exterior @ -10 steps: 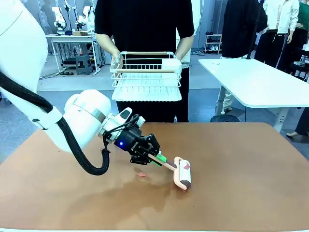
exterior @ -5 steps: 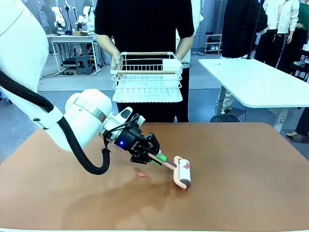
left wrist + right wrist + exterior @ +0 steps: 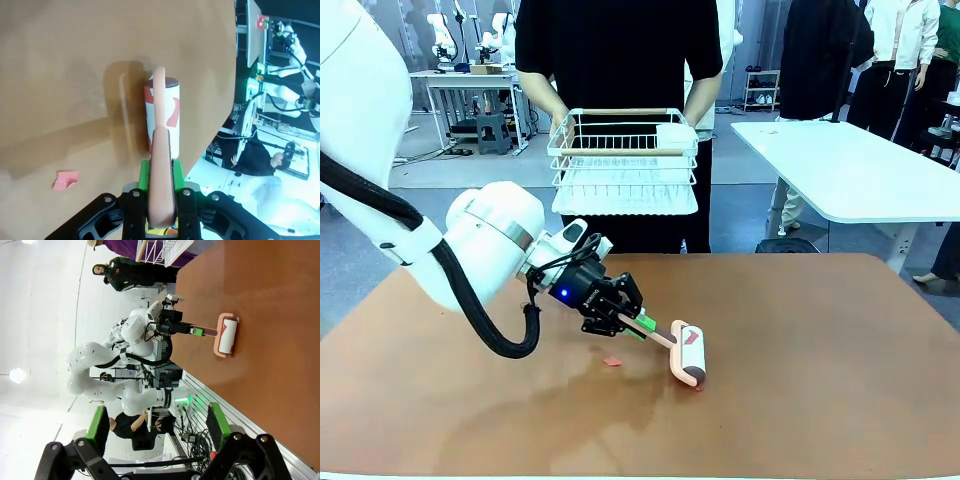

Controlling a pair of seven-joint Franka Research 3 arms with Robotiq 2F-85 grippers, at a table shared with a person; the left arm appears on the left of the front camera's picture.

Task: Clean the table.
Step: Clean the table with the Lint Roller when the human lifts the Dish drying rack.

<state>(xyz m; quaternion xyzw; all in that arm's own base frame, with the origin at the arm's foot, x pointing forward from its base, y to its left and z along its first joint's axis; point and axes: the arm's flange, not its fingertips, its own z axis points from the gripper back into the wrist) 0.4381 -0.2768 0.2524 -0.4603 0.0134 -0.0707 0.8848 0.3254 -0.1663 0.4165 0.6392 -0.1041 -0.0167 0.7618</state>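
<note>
The reddish-brown table [image 3: 820, 340] carries a lint roller [image 3: 689, 352] with a pink handle and a white drum marked with red patches. My left gripper [image 3: 638, 327] is shut on the handle's end, with the drum resting on the tabletop. In the left wrist view the left gripper [image 3: 160, 172] clamps the pink handle between green pads, and the roller [image 3: 161, 117] points away over the table [image 3: 60, 75]. A small red scrap [image 3: 612, 361] lies just in front of the gripper; the same scrap [image 3: 66, 180] sits left of the fingers. My right gripper [image 3: 157, 427] hangs open off the table [image 3: 280, 315], far from the roller [image 3: 226, 335].
A person stands at the far edge holding a white wire rack [image 3: 625, 160] above the table. A white-topped table [image 3: 850, 170] stands at the back right. The arm's shadow darkens the tabletop near the front.
The left gripper has drawn the roller a little to the left and toward the far side. The person has kept the rack at about the same height.
</note>
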